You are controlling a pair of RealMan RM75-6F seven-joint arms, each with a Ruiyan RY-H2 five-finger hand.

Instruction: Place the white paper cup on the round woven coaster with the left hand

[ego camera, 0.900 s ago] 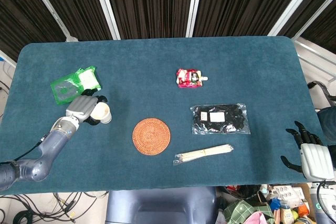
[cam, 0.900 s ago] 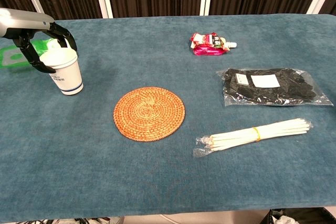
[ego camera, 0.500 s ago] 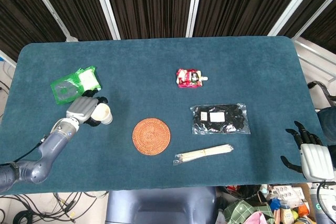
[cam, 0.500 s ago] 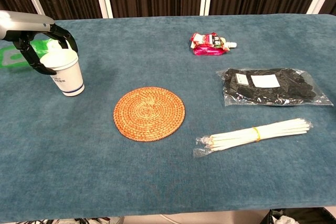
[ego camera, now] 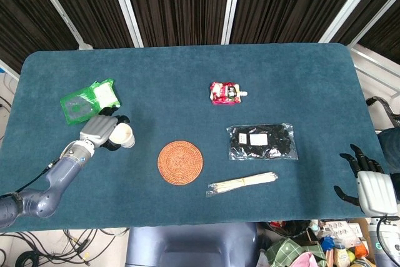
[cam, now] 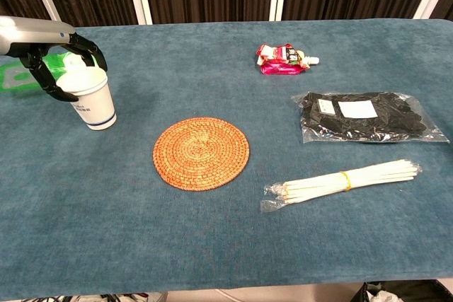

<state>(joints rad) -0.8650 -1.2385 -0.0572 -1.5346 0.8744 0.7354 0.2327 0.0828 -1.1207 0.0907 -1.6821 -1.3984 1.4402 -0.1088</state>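
Left hand (cam: pixel 44 51) wraps the white paper cup (cam: pixel 90 99) near its rim, the cup upright on the table (cam: pixel 226 245) at the far left. From where I steer, the round woven coaster (cam: pixel 201 153) lies to the cup's right and nearer me, well apart. Blue-banded cup, printed side. Right hand (ego camera: pixel 370 186) idles off-table, fingers apart.
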